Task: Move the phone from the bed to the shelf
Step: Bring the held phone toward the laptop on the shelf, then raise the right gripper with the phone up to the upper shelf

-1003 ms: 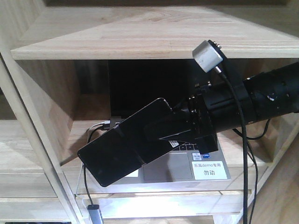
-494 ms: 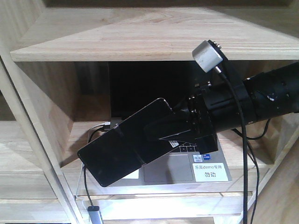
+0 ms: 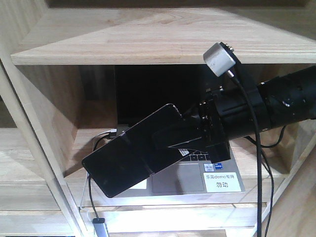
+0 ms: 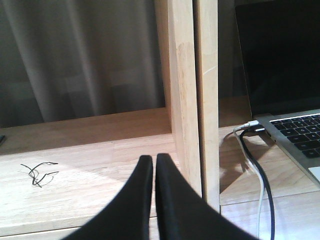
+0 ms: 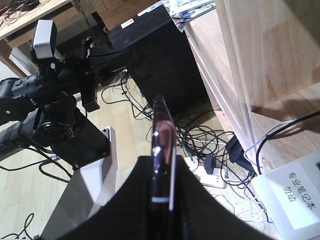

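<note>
Phone: slim rigid glossy slab, judged light, slippery, fragile; held tilted centre-left of front view, before shelf bay, over laptop; clamped across flat faces near one end by right gripper; left gripper closed on nothing

laptop fills shelf bay, upper board bare
</note>
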Controlling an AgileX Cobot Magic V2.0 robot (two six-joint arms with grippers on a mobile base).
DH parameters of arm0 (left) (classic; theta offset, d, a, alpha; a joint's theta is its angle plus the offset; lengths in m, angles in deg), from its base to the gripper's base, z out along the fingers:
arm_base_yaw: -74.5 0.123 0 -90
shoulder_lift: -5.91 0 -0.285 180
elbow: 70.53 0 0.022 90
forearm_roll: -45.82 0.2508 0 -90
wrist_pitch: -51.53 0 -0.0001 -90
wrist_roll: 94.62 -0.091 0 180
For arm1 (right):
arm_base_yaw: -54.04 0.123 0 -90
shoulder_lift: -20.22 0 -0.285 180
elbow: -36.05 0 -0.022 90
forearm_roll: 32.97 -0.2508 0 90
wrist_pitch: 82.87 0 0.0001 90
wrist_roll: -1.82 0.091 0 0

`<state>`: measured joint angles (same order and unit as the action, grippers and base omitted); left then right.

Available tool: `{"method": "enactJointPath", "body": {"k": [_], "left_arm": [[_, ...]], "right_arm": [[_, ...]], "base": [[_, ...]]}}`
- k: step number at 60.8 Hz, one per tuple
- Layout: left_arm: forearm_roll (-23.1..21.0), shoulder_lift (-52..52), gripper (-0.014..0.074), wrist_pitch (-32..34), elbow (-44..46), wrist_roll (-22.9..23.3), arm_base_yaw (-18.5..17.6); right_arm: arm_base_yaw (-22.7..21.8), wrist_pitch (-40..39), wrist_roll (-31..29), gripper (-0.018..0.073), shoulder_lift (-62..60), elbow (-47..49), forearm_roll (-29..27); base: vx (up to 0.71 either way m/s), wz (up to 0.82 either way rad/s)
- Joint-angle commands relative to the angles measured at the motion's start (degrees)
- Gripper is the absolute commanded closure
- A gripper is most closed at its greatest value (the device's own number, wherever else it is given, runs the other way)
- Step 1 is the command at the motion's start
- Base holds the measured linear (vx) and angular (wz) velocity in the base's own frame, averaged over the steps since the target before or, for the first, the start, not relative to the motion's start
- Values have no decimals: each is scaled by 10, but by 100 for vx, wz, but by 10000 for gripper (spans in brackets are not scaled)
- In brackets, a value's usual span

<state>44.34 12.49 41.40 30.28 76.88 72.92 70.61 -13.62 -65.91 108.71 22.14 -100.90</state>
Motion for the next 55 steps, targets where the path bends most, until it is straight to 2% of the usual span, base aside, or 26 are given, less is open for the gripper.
{"method": "enactJointPath", "body": {"k": [1, 15, 34, 55], "left_arm": [[-5, -2, 595, 41, 13, 3, -2], [-5, -2, 595, 41, 13, 3, -2], [-5, -2, 595, 41, 13, 3, -2], [-5, -2, 595, 41, 13, 3, -2]], "right_arm": [[-1, 39, -1, 561, -19, 15, -49], [-1, 38, 0, 561, -19, 15, -58], [-1, 38, -15, 561, -19, 31, -116], [-1, 32, -3, 561, -19, 154, -132]], "base": [[0, 0], [0, 0], [0, 0], [0, 0]]}}
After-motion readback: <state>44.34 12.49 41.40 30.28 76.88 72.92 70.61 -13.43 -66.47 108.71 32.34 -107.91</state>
